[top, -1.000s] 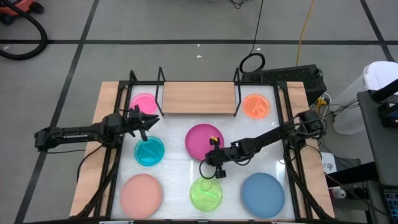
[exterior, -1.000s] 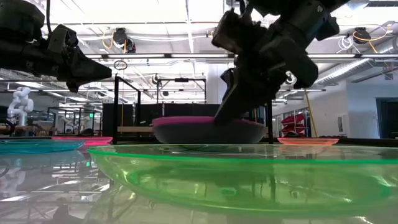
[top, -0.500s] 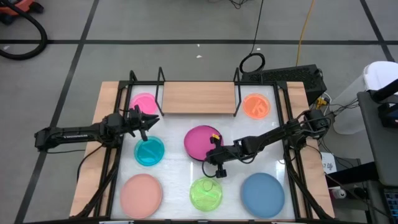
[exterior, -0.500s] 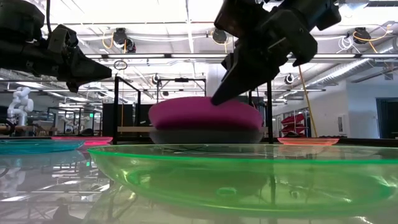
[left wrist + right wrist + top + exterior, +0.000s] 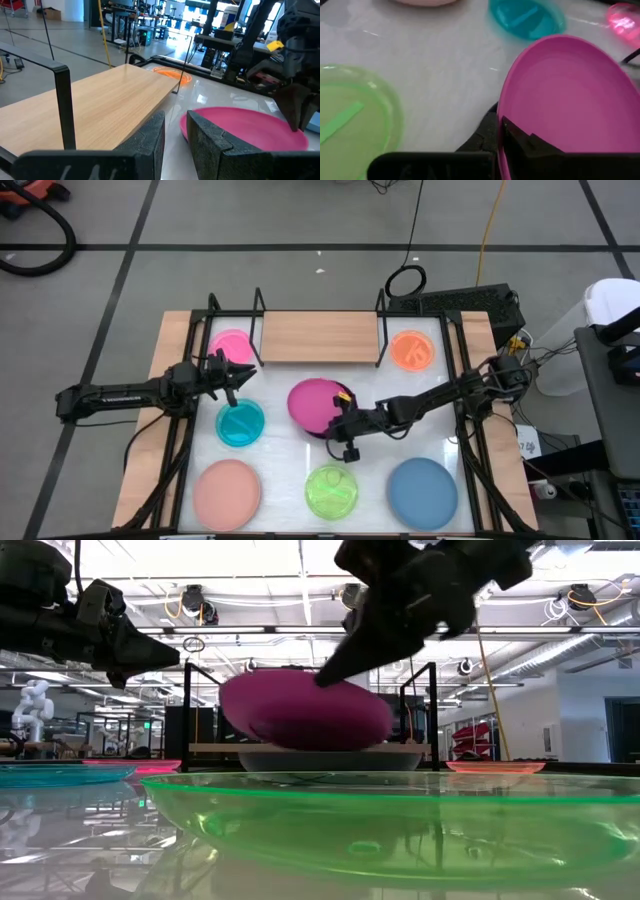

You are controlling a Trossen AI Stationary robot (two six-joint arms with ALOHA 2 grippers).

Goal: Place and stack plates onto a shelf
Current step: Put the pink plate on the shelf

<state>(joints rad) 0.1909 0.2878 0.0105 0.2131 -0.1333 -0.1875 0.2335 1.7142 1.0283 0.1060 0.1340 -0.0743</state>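
Black plate (image 5: 330, 757) under lifted magenta plate (image 5: 305, 710)

arms: both matte black, slim jointed links, black cables along them | left arm (image 5: 110, 394): white lettering on forearm link | right arm (image 5: 440, 395): small yellow tag near wrist | fingers (image 5: 210, 142): dark, blocky, rough foam-like pads

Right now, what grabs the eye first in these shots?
The magenta plate at mid-table, tilted up off a black plate with its edge pinched in the right gripper. The wooden shelf at the back is bare. The left gripper hovers near the teal plate.
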